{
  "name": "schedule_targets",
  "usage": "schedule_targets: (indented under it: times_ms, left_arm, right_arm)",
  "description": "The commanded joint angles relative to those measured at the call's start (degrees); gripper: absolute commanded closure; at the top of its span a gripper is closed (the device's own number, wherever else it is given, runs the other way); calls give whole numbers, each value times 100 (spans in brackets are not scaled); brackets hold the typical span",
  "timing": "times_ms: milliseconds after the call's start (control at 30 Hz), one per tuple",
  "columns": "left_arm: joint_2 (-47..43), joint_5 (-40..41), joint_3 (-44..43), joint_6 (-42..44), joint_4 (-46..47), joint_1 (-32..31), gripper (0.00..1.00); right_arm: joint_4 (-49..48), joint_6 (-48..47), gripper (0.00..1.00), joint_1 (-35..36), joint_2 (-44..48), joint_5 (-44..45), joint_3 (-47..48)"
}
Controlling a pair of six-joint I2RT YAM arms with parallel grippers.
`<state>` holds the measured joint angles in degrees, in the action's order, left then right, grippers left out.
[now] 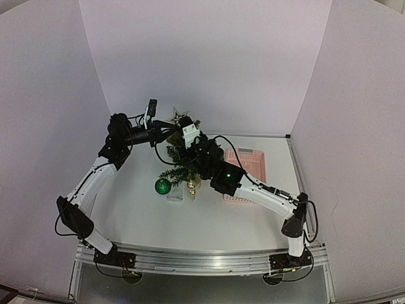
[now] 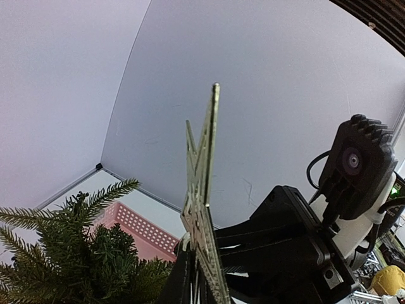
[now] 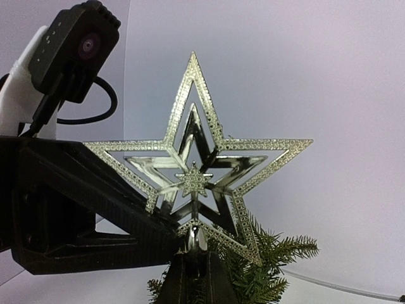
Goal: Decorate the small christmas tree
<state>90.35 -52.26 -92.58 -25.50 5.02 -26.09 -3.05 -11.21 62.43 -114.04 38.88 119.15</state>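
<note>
Star (image 3: 196, 177) of gold pinched from both sides above the small christmas tree (image 1: 179, 161).

The left arm (image 1: 95, 177) reaches in from the left. Its left fingers (image 2: 179, 282) are closed tight on the lower edge of the star, which the left wrist view shows edge-on between them. The star stands upright just over the tip of the small christmas tree, which sits mid-desk (image 1: 209, 218) between the two arms. A green bauble (image 1: 163, 185) and a gold ornament (image 1: 193, 185) show at its lower branches; whether they hang or rest on the desk I cannot tell. From the right, the right fingers (image 3: 183, 285) are clamped shut on the star's foot. A pink basket (image 1: 250, 166) lies just right of the tree, partly behind the right arm (image 1: 266, 193).
</note>
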Motion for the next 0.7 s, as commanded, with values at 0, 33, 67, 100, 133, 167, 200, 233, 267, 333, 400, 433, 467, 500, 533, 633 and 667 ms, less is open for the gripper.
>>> schedule_targets:
  times_ms: [0,33,67,100,133,167,200,233,267,333,400,433,467,500,533,633,667]
  left_arm:
    - [-174,24,-32,21,131,7,97]
    - [-175,23,-32,19,132,7,98]
    - [-179,26,-35,20,128,8,99]
    - [-179,28,-41,22,120,9,99]
    - [-179,30,-46,25,112,11,100]
    - [-175,33,-51,24,104,10,100]
    - [-168,38,-54,20,95,7,100]
    - [-165,39,-55,17,93,8,100]
    - [-161,39,-56,13,95,8,100]
    - [-161,35,-46,15,92,6,100]
    - [-176,18,-30,73,88,7,100]
    - [-181,4,-22,108,89,7,100]
    - [-184,-19,-17,150,93,9,100]
    - [-184,-53,-15,199,97,13,100]
    - [-184,-87,-20,245,101,20,100]
    - [-151,-147,-56,371,83,50,100]
    - [-135,-147,-84,411,77,70,100]
  right_arm:
    - [-214,-70,100,41,82,176,-32]
    - [-214,-66,100,45,91,184,-51]
    - [-214,-70,100,43,103,195,-73]
    - [-214,-72,100,46,117,211,-95]
    - [-214,-73,100,48,130,226,-118]
    - [-214,-74,100,47,145,245,-140]
    - [-214,-76,100,43,158,265,-165]
    - [-214,-84,100,43,165,275,-190]
    - [-214,-92,100,41,176,279,-210]
    - [-214,-113,100,45,206,237,-267]
    - [-214,-161,100,42,238,112,-331]
    - [-214,-194,96,41,259,50,-374]
    - [-214,-220,87,39,289,9,-425]
    - [-214,-234,73,37,327,-9,-475]
    - [-213,-251,62,37,365,-8,-516]
    - [-206,-297,47,32,531,-63,-683]
    - [-203,-313,44,29,620,-93,-750]
